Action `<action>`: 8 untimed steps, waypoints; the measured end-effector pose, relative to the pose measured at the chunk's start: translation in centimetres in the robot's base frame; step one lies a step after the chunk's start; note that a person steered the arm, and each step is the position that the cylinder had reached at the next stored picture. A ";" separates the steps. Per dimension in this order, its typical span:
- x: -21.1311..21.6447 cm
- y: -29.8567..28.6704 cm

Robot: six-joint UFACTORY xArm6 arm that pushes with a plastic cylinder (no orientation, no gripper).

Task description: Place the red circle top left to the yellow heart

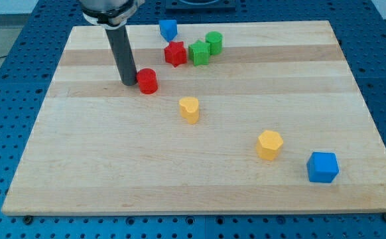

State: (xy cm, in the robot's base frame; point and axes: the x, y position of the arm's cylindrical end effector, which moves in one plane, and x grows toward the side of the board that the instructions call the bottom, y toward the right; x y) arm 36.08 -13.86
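Note:
The red circle [147, 81] stands on the wooden board at the view's upper middle-left. The yellow heart [190, 109] lies below and to the right of it, a short gap apart. My tip [128, 82] is at the red circle's left side, touching or nearly touching it. The dark rod rises from there to the view's top edge.
A red star [175, 54], a green star [198, 52] and a green cylinder [213, 42] cluster near the top middle, with a blue block [168, 29] above them. A yellow hexagon [269, 145] and a blue cube [323, 166] sit at the lower right. The board's edge [199, 212] runs along the view's bottom.

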 end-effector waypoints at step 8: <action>5.3 0.9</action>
State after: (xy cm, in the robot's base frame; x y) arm 41.41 -12.98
